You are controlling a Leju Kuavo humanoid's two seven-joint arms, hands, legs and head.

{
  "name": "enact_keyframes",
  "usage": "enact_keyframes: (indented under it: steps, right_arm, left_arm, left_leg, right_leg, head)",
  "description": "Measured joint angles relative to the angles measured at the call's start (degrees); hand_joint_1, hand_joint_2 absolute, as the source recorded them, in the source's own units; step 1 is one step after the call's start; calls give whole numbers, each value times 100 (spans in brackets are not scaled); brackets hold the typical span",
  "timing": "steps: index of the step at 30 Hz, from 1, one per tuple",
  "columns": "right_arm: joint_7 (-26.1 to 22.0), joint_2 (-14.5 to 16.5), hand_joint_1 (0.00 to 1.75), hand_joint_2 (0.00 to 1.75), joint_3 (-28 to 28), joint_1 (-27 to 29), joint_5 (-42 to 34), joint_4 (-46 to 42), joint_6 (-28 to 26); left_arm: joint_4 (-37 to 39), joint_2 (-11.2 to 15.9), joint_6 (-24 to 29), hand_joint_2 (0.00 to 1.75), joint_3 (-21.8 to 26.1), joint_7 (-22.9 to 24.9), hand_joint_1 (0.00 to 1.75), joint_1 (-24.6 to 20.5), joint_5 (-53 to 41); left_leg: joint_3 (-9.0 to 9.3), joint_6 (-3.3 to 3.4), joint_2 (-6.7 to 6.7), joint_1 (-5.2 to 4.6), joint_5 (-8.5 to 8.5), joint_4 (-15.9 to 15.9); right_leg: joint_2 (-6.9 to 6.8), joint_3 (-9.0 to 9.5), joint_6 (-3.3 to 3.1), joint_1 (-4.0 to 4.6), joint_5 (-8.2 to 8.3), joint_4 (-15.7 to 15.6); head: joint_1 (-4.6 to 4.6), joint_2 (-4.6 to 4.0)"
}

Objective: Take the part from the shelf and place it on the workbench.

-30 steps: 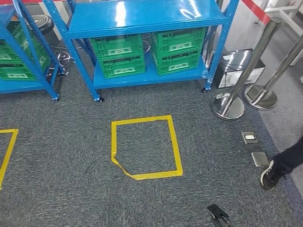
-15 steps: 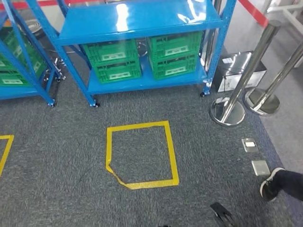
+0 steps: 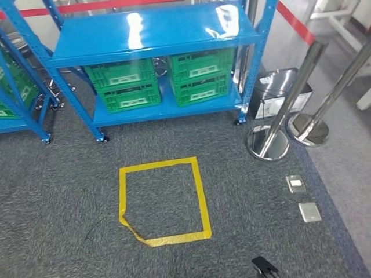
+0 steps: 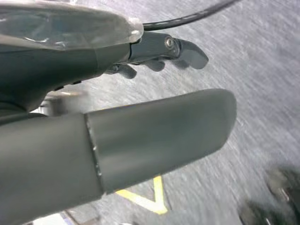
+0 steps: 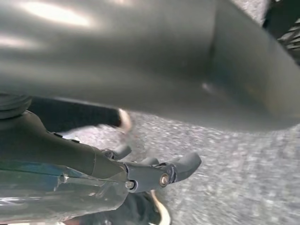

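**Shelf stands across the carpet, both hands hang with nothing in them**

Shelf [image 3: 148, 35], a blue steel rack, fills the upper centre of the head view, its top deck shiny and bare where it shows. Two stacks of green crates [image 3: 122, 86] sit side by side on its lower deck. I cannot tell which item is the part to be taken. A second blue rack [image 3: 19, 87] stands at the upper left. On the grey carpet [image 3: 65, 191], in the middle of the frame, lies a square of yellow tape [image 3: 201, 197], one corner kinked. Chrome stanchions [image 3: 271, 136] rise at the upper right beside a silver-topped box [image 3: 280, 87], with two floor plates [image 3: 296, 183] lower down.

The left hand [image 4: 116, 117] hangs above the carpet, thumb and fingers [image 4: 166, 49] apart, holding nothing. The right hand [image 5: 106, 140] likewise hangs with its fingers [image 5: 169, 171] stretched out and apart, nothing between them.
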Motion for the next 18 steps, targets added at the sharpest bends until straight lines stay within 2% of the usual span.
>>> enact_keyframes:
  steps: [1, 2, 3, 5, 6, 7, 8, 9, 10, 11, 12, 13, 15, 16, 18]
  right_arm:
    - [-4, -14, 0, 0, 2, -24, 1, -1, -1]
    - [-8, -27, 0, 0, 3, -49, 1, -1, -1]
    - [-9, -39, 0, 0, 5, -71, 1, -1, -1]
    - [-10, -50, 0, 0, 10, -97, 1, -1, 1]
    - [-10, -57, 0, 0, 11, -105, 1, -1, 1]
    - [-8, -64, 0, 0, 13, -107, 1, -1, 1]
    - [-4, -72, 0, 0, 15, -105, 0, -1, 2]
    - [2, -80, 0, 0, 16, -104, -1, -1, 3]
    - [10, -89, 0, 0, 18, -103, -1, -1, 5]
    - [25, -95, 0, 0, 20, -101, -2, -1, 8]
    - [45, -100, 0, 0, 20, -104, -3, 0, 9]
    - [68, -102, 0, 0, 21, -109, -5, 0, 10]
    - [122, -103, 0, 0, 23, -123, -8, -1, 11]
    - [148, -100, 0, 0, 25, -126, -8, -1, 12]
    - [185, -98, 0, 0, 27, -131, -8, -1, 15]
  left_arm:
    - [0, -18, 6, 0, 0, -1, 0, -23, 0]
    - [0, -31, 12, 0, 0, -2, 0, -38, 0]
    - [0, -51, 13, 0, 0, -3, 0, -46, 0]
    - [0, -91, 13, 0, 0, -4, 0, -52, 0]
    - [1, -114, 13, 0, 0, -4, 0, -50, 0]
    - [1, -135, 14, 0, 0, -3, 0, -47, 0]
    - [2, -152, 14, 0, 0, -2, 0, -43, 0]
    - [2, -165, 14, 0, 0, 0, 0, -41, 0]
    - [2, -172, 14, 44, 0, 2, 0, -40, 0]
    - [2, -171, 18, 87, 0, 3, 0, -41, 0]
    - [1, -166, 23, 131, 0, 5, 0, -44, -1]
    - [1, -162, 28, 175, 0, 10, 0, -49, -1]
    - [0, -155, 36, 175, 0, 24, 0, -59, -2]
    - [1, -154, 38, 175, 0, 32, 0, -62, -2]
    - [3, -154, 38, 175, 0, 48, 0, -63, -3]
  left_leg:
    - [37, -53, 1, 33, -38, -23]
    - [81, -73, 3, 63, -62, -57]
    - [129, -86, 4, 86, -78, -97]
    - [195, -85, 4, 98, -129, -101]
    - [226, -87, 3, 105, -159, -88]
    - [260, -94, 2, 115, -196, -67]
    - [295, -107, -2, 131, -239, -33]
    - [328, -126, -6, 149, -289, 14]
    - [352, -150, -10, 164, -343, 72]
    - [357, -177, -15, 168, -395, 145]
    - [341, -200, -18, 167, -433, 213]
    - [317, -216, -20, 162, -456, 265]
    - [281, -232, -24, 154, -467, 316]
    - [272, -255, -22, 153, -492, 350]
    - [125, -349, -6, 180, -696, 692]
  right_leg:
    - [-24, 18, -4, 19, -67, 45]
    - [-60, -11, 4, 32, -180, 184]
    - [-97, -112, 13, 45, -350, 456]
    - [-140, -511, 34, 52, -750, 1291]
    - [-142, -714, 49, 53, -862, 1662]
    - [-143, -844, 72, 52, -849, 1858]
    - [-145, -872, 100, 47, -695, 1821]
    - [-147, -803, 133, 35, -425, 1549]
    - [-152, -688, 165, 15, -137, 1161]
    - [-153, -575, 185, 2, 74, 806]
    - [-151, -495, 164, -4, 187, 547]
    - [-147, -464, 121, 0, 203, 430]
    - [-140, -456, -4, 7, 172, 397]
    - [-143, -452, -43, -3, 179, 391]
    - [-158, -438, -109, -37, 191, 375]
  head:
    - [11, 0]
    - [24, 0]
    - [40, 0]
    - [80, 0]
    - [93, 0]
    - [100, 0]
    - [107, 0]
    - [120, 0]
    - [136, 0]
    - [153, 0]
    - [165, 0]
    - [163, 0]
    - [141, 0]
    - [130, 0]
    - [95, 0]
